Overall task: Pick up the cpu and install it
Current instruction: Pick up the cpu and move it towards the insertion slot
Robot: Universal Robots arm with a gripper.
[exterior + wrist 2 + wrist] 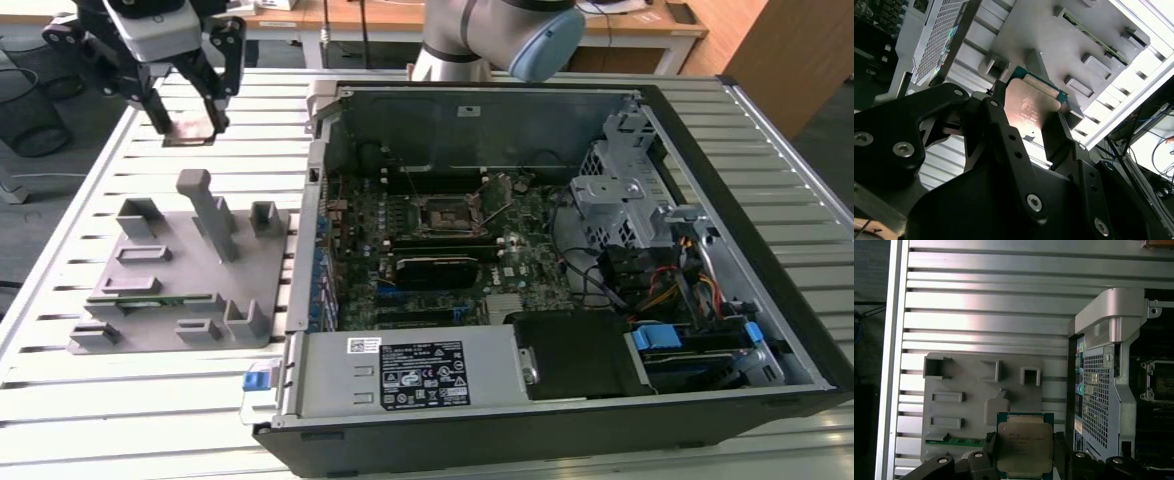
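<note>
your gripper (pixel 188 120) was up above the slatted table (pixel 80 420), at the exterior view's far left. it sat outside the open pc case (pixel 561 440). its two fingers (pixel 1004 135) were closed in on the cpu (pixel 192 131) and pinched it by two opposite edges. nothing else was in the grip. the cpu was in the air, not touching the table or anything on it.

in both wrist views you could see the cpu (pixel 1024 445) clamped between the black fingers. in the first wrist view its metal lid faced the camera, with a green border round it.

the grey fixture (pixel 187 275) lay flat on the table, below the gripper and just beside the case wall. a green memory stick (pixel 954 441) sat in a slot along one edge of the fixture.

the socket (pixel 447 212) was on the motherboard (pixel 360 240) inside the case, well apart from the cpu. the side wall of the case stood between them. the rest of the arm (pixel 494 35) came in from behind the case, at the back of the table.
</note>
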